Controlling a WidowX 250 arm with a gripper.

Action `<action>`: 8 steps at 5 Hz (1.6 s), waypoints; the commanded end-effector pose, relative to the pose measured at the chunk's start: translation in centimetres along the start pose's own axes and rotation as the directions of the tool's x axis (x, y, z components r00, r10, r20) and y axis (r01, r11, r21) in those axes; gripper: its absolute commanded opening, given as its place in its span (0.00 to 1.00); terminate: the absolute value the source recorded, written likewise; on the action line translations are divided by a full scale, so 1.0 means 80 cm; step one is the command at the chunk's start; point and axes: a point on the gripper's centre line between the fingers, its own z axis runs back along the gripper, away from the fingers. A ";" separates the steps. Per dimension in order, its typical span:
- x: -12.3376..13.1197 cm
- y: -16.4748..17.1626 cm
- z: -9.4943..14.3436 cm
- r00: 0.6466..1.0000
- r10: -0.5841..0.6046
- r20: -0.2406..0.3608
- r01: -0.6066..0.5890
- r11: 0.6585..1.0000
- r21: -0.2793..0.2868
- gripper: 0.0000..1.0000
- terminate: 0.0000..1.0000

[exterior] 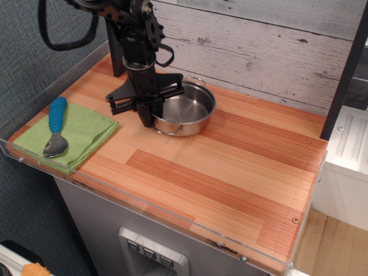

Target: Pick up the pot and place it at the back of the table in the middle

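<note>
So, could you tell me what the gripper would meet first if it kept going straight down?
The gripper points down at the pot's left rim, so probably that rim, then the table; depth is unclear.

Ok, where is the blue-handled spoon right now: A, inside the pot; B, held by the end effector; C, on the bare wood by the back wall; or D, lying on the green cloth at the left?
D: the blue-handled spoon lies on the green cloth near the table's left front edge, well apart from the pot and from the end effector at the pot's rim.
</note>
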 end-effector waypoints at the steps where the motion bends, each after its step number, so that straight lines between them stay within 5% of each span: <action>1: -0.002 -0.027 0.000 0.998 -0.062 -0.002 0.061 0.997 -0.045 0.00 0.00; 2: -0.002 -0.025 0.000 0.995 -0.097 -0.039 0.094 0.994 -0.061 1.00 0.00; 4: 0.001 -0.026 0.030 0.988 -0.152 0.009 0.152 0.985 -0.078 1.00 0.00; 5: 0.003 -0.034 0.054 0.971 -0.224 0.081 0.228 0.973 -0.037 1.00 0.00; 6: -0.003 -0.051 0.087 0.892 -0.428 0.149 0.411 0.902 0.129 1.00 0.00; 7: -0.020 -0.053 0.111 0.846 -0.506 0.167 0.497 0.862 0.095 1.00 0.00; 8: -0.056 -0.048 0.124 0.795 -0.588 0.148 0.594 0.804 0.003 1.00 0.00</action>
